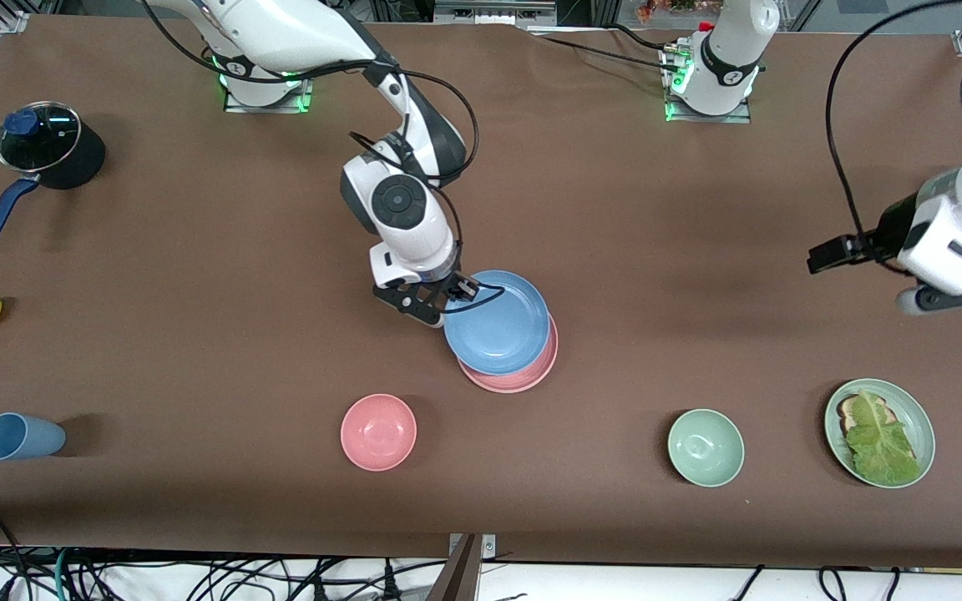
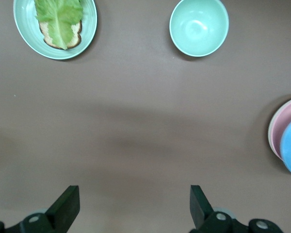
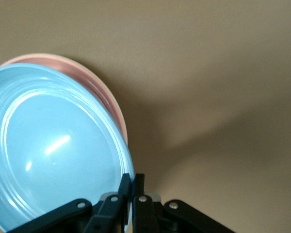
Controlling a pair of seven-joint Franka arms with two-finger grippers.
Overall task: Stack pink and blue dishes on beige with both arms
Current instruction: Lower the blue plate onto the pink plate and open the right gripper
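Nearest you, mid-table, the pink plate (image 1: 521,377) rests on the beige plate (image 3: 117,104) (only a pale rim shows). Over them your right gripper (image 1: 450,299) pinches the blue plate (image 1: 498,321) by its rim; the plate sits off-centre, shifted toward the robots' bases. The left gripper (image 1: 953,300) waits, fingers wide, at its table end.

Blue plate (image 1: 498,324): held over the pink plate (image 1: 523,377), shifted off its centre.
Right gripper (image 1: 444,299): closed on the blue plate's rim.
Left gripper (image 2: 131,206): held over bare table at the left arm's end, spread wide.
Bowl (image 1: 378,431): set nearer the camera than the plates.
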